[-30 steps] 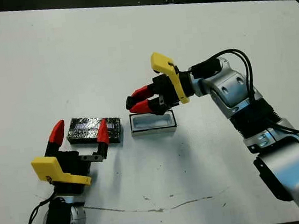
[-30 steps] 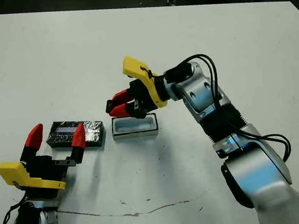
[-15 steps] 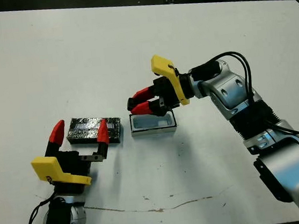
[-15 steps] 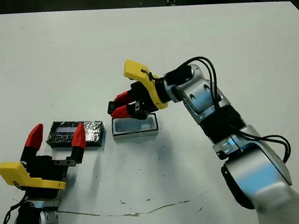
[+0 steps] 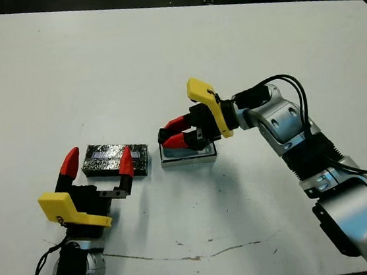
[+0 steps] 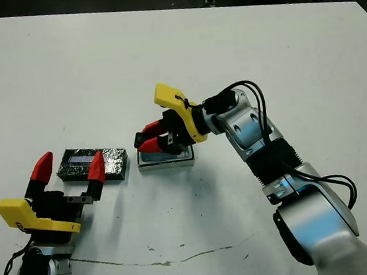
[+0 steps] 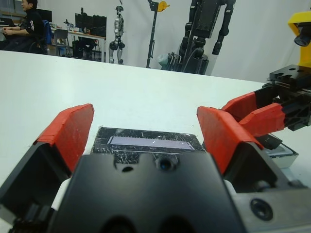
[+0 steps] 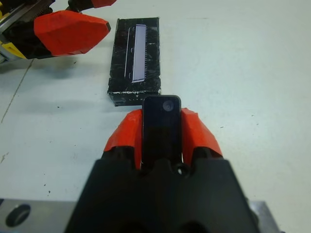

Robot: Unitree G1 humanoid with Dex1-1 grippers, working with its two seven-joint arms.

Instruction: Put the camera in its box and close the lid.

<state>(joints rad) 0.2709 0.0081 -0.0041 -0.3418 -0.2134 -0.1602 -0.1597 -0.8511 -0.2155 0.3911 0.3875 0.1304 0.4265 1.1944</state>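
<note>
Fingers spread wide and empty, our left gripper [image 5: 97,163] waits at lower left just beside the speckled lid [image 5: 115,158], apparently ready to take it once the box is filled. At frame centre our right gripper [image 5: 174,133] pinches the camera [image 8: 161,127] between its pads, low over the white box [image 5: 187,155], lined up lengthwise so it can drop in.

The right gripper [image 5: 174,134], clamped on the camera [image 8: 161,127], comes down and toward the robot over the last second, from above the far rim of the box [image 5: 189,159] to low over its white interior. Its red fingertips [image 6: 150,144] now overlap the tray's left half, and the forearm behind sits lower over the table [image 5: 259,222].
</note>
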